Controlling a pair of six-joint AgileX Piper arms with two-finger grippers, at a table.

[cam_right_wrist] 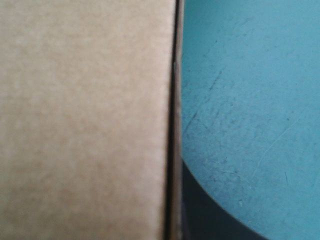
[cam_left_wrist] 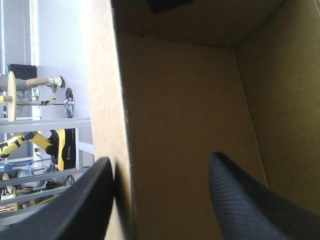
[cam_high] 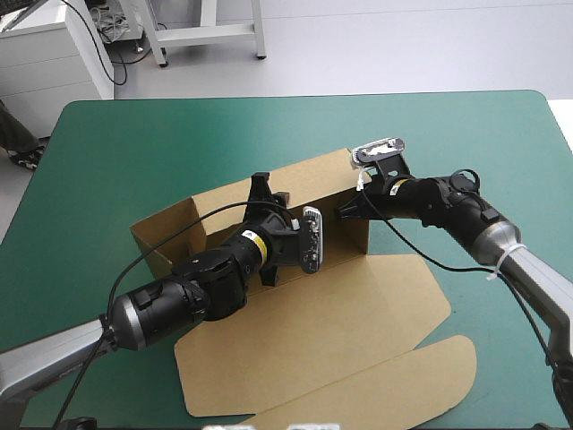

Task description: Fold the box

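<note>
The brown box stands in the middle of the table as an open tray, with its walls raised and its lid lying flat toward the near edge. My left gripper reaches into the tray from the near side. In the left wrist view this gripper is open, its fingers standing on either side of an upright board wall. My right gripper is at the tray's right end wall. In the right wrist view it is shut on that wall's edge, with one finger showing beside the board.
The teal-green table lies bare around the box. A rounded lid flap sticks out toward the near right edge. White furniture stands beyond the far edge.
</note>
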